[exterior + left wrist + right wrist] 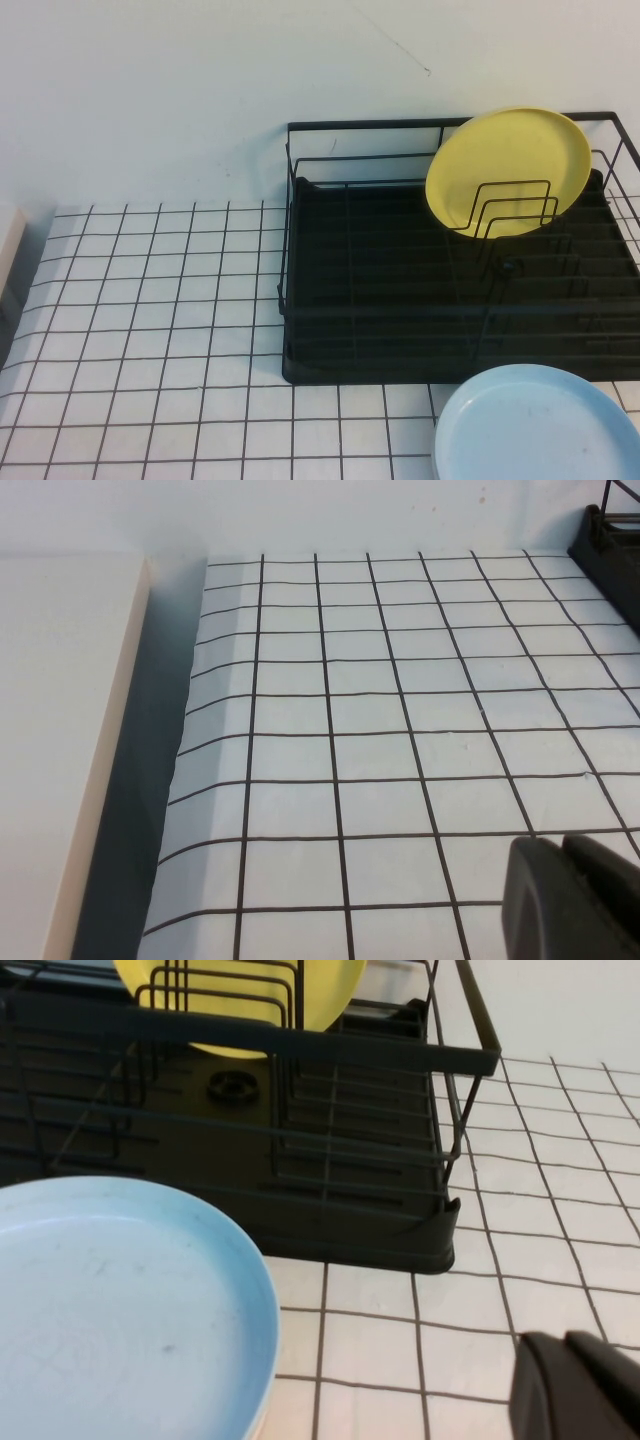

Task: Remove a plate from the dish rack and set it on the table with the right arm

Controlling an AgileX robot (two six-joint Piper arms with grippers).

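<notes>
From above, the light blue plate (pixel 537 424) lay flat on the table (pixel 160 330), just in front of the dish rack (pixel 400 330). A yellow plate (pixel 510 170) stood tilted in the rack's dividers. Neither arm showed there.

The left wrist camera showed the left gripper (pixel 575 898) over bare table, the rack's corner well beyond it; whether its jaws were apart could not be told.

The right wrist camera showed the right gripper (pixel 580 1388) beside the plate, apart from it, jaws likewise unclear.
</notes>
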